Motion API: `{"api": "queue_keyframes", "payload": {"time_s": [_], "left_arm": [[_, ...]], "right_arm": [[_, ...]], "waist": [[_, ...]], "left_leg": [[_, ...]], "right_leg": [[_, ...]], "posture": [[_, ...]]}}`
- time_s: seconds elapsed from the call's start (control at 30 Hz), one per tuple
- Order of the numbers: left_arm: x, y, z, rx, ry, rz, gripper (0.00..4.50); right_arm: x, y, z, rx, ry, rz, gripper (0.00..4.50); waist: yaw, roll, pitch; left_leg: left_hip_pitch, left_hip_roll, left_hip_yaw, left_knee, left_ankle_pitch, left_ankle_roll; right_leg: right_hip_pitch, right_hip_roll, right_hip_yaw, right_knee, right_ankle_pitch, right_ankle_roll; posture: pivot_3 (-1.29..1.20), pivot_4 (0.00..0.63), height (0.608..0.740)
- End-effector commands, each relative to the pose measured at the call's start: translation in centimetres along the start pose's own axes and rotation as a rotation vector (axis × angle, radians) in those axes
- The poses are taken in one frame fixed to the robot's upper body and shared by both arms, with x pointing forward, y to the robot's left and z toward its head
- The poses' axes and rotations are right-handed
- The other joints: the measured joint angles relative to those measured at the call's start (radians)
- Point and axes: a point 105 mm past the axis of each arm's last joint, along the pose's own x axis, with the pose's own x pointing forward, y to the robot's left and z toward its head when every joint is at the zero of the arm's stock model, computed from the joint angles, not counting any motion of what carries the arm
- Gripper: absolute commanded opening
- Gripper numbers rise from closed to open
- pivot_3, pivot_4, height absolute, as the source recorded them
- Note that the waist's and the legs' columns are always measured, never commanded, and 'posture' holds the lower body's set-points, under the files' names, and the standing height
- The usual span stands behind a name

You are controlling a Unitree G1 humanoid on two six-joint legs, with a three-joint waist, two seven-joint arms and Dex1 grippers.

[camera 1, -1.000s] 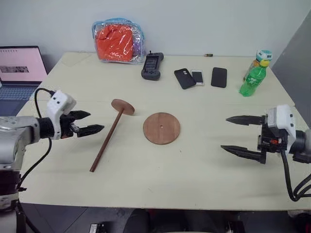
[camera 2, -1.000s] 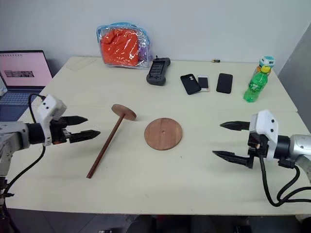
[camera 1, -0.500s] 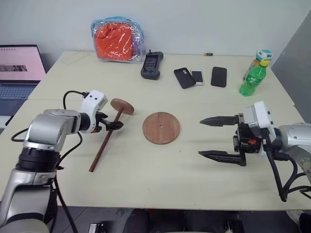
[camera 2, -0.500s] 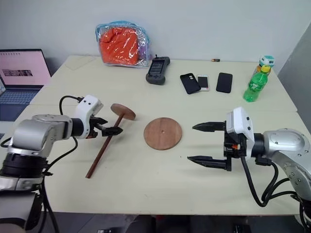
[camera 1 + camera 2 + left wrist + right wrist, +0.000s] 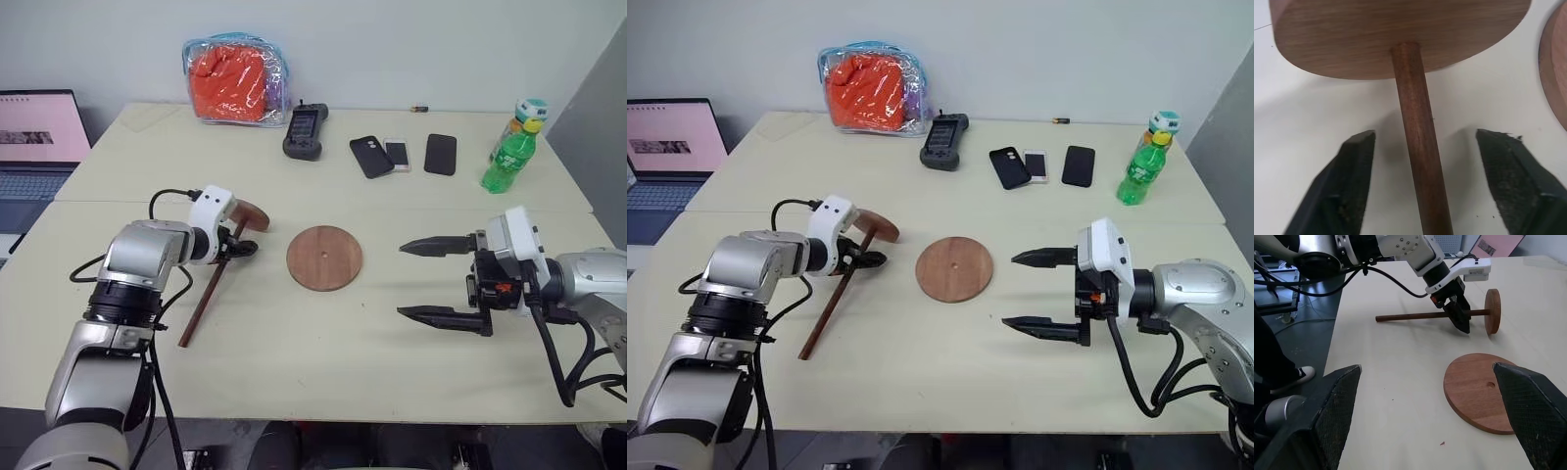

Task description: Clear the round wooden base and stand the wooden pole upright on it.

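The round wooden base (image 5: 324,258) lies flat at the table's middle with nothing on it, its small centre hole showing. To its left the wooden pole (image 5: 209,294) lies on the table, its small disc (image 5: 255,213) at the far end. My left gripper (image 5: 238,246) is down at the rod just below that disc. In the left wrist view the rod (image 5: 1418,147) runs between my two fingers (image 5: 1354,186), with a gap on each side, so the gripper is open. My right gripper (image 5: 401,280) hangs open to the right of the base, holding nothing.
Along the table's back stand a clear pouch with orange contents (image 5: 235,80), a black handheld device (image 5: 306,132), three phones (image 5: 398,154) and a green bottle (image 5: 511,157). A laptop (image 5: 34,137) sits off the left edge.
My left gripper moved right and down to the pole and narrowed its jaws around the rod. My right gripper shifted left toward the base, then held still.
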Motion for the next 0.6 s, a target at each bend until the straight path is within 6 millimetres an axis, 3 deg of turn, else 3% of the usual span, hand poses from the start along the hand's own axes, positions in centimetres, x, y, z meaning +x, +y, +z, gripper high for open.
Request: {"api": "queue_keyframes", "payload": {"time_s": [0.03,0.4,0.47,0.6], "left_arm": [[-0.4,0.6,1.7,0.04,-0.043,0.028,2.32],[-0.7,0.7,2.2,0.07,-0.067,0.018,0.29],[-1.0,0.6,2.5,0.084,-0.082,0.013,0.28],[-2.8,-0.7,6.3,0.11,-0.299,-0.053,0.28]], "right_arm": [[0.1,0.3,0.9,-0.045,-0.011,0.009,4.5],[-0.2,0.5,0.6,-0.04,0.016,0.006,4.5],[-0.2,0.5,0.5,-0.041,0.021,0.005,4.5],[-0.5,0.4,0.6,-0.048,0.034,-0.002,4.5]], "waist": [[0.0,0.0,0.0],[0.0,0.0,0.0],[0.0,0.0,0.0],[0.0,0.0,0.0]], "left_leg": [[0.0,0.0,0.0,0.0,0.0,0.0],[-0.001,0.0,0.0,0.0,0.0,0.0],[-0.001,0.0,0.0,0.0,0.0,0.0],[-0.003,0.0,-0.001,0.001,0.0,0.0]], "right_leg": [[0.0,0.0,0.0,0.0,0.0,0.0],[-0.001,-0.001,0.0,0.0,0.0,0.0],[-0.001,-0.001,0.0,0.0,0.0,0.0],[-0.002,-0.001,-0.001,0.0,0.0,0.0]], "posture": [[0.0,0.15,0.74],[0.0,0.15,0.74],[0.0,0.15,0.74],[0.0,0.15,0.74]]}}
